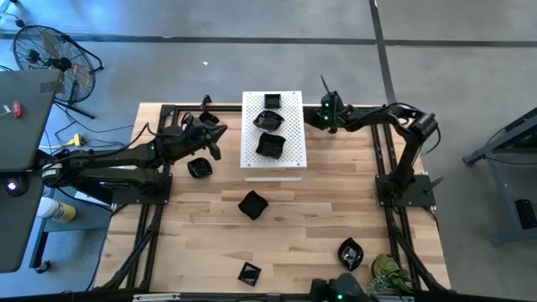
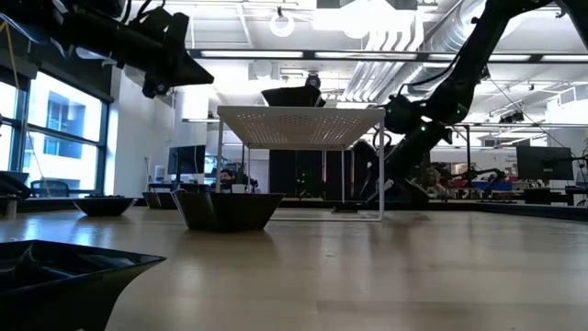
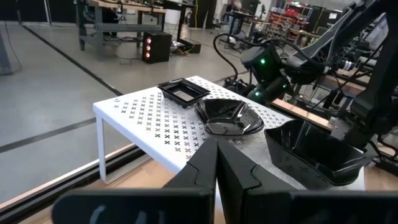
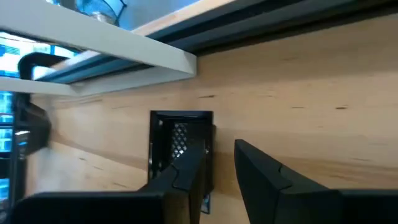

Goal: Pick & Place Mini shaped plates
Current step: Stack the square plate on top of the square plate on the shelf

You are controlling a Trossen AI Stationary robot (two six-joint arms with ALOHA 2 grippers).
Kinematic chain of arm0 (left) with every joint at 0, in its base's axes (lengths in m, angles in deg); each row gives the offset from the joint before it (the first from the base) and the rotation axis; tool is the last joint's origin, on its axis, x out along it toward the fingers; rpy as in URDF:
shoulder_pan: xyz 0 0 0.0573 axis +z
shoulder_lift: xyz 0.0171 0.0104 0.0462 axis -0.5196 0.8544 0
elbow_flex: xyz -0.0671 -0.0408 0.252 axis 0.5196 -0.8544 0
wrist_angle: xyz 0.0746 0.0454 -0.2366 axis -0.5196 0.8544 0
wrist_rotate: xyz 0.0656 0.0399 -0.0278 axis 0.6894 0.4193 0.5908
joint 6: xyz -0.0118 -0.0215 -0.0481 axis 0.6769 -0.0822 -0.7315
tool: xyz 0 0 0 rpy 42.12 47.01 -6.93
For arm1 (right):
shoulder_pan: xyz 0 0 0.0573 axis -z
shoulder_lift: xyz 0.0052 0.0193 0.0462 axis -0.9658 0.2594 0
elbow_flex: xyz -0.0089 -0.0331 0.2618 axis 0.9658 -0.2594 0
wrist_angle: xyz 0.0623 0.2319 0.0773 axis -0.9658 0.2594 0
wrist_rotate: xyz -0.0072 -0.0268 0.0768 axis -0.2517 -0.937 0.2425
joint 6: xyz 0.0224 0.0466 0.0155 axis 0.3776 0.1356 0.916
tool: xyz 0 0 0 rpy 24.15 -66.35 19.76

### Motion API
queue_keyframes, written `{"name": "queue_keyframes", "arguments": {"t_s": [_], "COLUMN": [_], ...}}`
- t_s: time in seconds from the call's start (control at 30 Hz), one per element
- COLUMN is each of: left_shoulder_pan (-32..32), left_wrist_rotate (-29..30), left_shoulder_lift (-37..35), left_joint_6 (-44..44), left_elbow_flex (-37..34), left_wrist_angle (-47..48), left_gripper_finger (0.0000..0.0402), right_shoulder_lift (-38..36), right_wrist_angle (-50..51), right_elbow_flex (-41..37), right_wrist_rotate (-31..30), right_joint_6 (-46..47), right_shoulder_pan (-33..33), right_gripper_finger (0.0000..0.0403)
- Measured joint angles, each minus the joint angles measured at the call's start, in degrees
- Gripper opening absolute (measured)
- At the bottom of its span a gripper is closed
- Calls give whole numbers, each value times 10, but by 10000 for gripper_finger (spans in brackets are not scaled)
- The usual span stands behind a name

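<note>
While three plates (image 1: 270,122) already sat on the white board (image 1: 294,159), others lay about the surface (image 1: 319,226), one (image 1: 200,169) just beside our left claw (image 1: 210,138). Its fingers (image 3: 205,168) were pressed together, empty; we judged we should spread them before descending on that rim. Our right claw (image 1: 309,121), slightly spread, waited beside the board's right edge.
</note>
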Motion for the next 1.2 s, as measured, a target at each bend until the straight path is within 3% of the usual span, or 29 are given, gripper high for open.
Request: {"name": "queue_keyframes", "arguments": {"t_s": [0.37,0.57,0.77,0.83,1.2], "left_shoulder_pan": [0,0,0,0,0], "left_wrist_rotate": [0,0,10,16,40], "left_shoulder_lift": [0,0,0,0,0], "left_joint_6": [0,0,0,0,0], "left_elbow_flex": [0,0,0,0,0], "left_wrist_angle": [-1,-1,-1,-1,-1], "left_gripper_finger": [0,0,0,0,0], "right_shoulder_lift": [7,6,6,6,8], "right_wrist_angle": [13,19,19,9,-56], "right_elbow_flex": [6,6,4,-1,-4], "right_wrist_rotate": [-13,23,31,31,6], "right_joint_6": [-4,-119,-247,-278,-329], "right_shoulder_pan": [-5,-4,-9,-13,-42], "right_gripper_finger": [78,73,10,6,2]}}
